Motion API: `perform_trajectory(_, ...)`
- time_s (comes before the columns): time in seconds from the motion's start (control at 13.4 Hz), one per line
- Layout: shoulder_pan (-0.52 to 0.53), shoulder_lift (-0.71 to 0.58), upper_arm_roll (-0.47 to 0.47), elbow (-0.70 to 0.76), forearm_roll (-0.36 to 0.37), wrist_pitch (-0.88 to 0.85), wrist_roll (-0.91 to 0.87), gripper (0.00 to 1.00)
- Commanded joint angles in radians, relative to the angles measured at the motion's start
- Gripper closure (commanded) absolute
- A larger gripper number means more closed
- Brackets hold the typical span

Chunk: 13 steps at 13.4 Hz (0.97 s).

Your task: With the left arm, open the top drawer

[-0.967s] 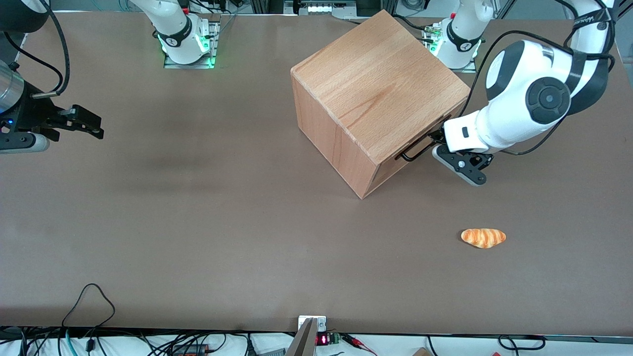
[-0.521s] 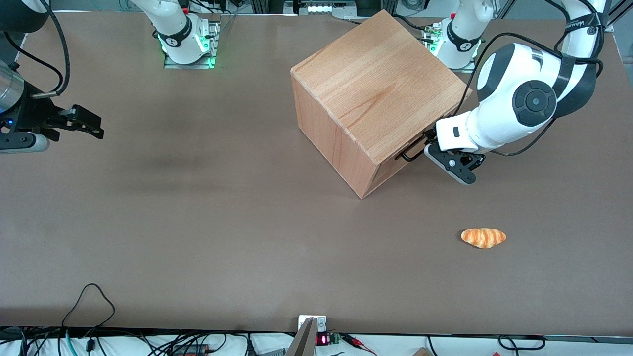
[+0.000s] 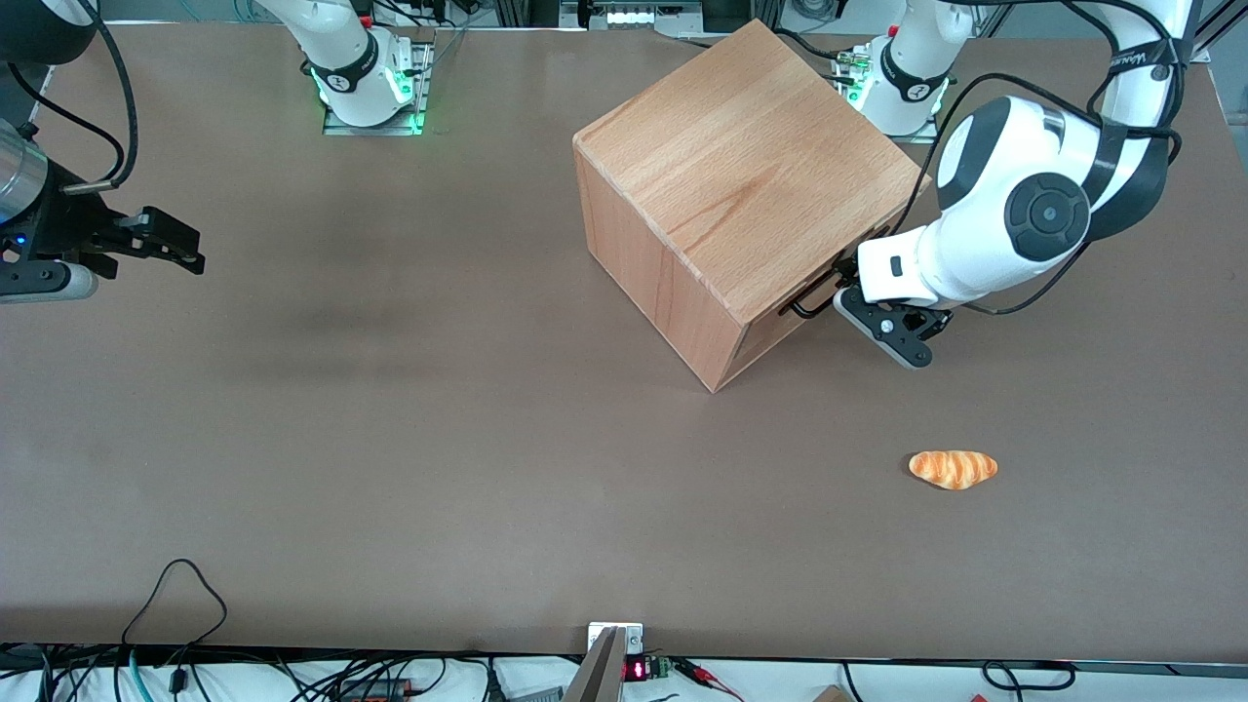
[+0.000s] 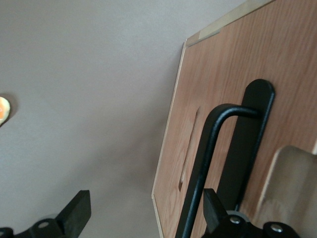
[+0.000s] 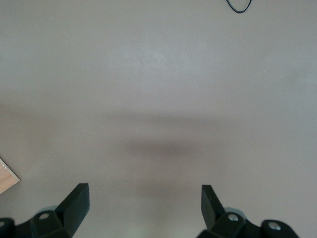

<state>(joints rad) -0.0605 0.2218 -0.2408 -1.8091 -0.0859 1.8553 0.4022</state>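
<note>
The wooden cube cabinet (image 3: 741, 175) stands on the table toward the working arm's end. Its top drawer (image 4: 223, 74) has a pale front panel and a black bar handle (image 3: 812, 296), and looks pushed in. The white left arm (image 3: 1014, 219) reaches down in front of the drawer. My gripper (image 3: 846, 285) is at the handle. In the left wrist view the gripper (image 4: 146, 203) is open wide. The handle (image 4: 208, 163) runs between the fingers (image 4: 79, 210), close against one of them and apart from the other.
A small bread roll (image 3: 954, 469) lies on the brown table (image 3: 439, 439), nearer the front camera than the cabinet, toward the working arm's end. Cables run along the table's near edge (image 3: 175, 595). Arm bases (image 3: 366, 78) stand at the table's back edge.
The left arm has moved in toward the drawer front, bringing the gripper closer over the handle. The cabinet and the bread roll have not moved.
</note>
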Motion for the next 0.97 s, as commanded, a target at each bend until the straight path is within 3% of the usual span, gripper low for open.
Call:
perform_trajectory(0.0, 0.004, 0.005, -0.011, -0.021, -0.041, 0.007, 0.030, 0.00)
perform_trajectory(0.89, 0.105, 0.024, 0.024, -0.012, -0.046, 0.019, 0.033, 0.00)
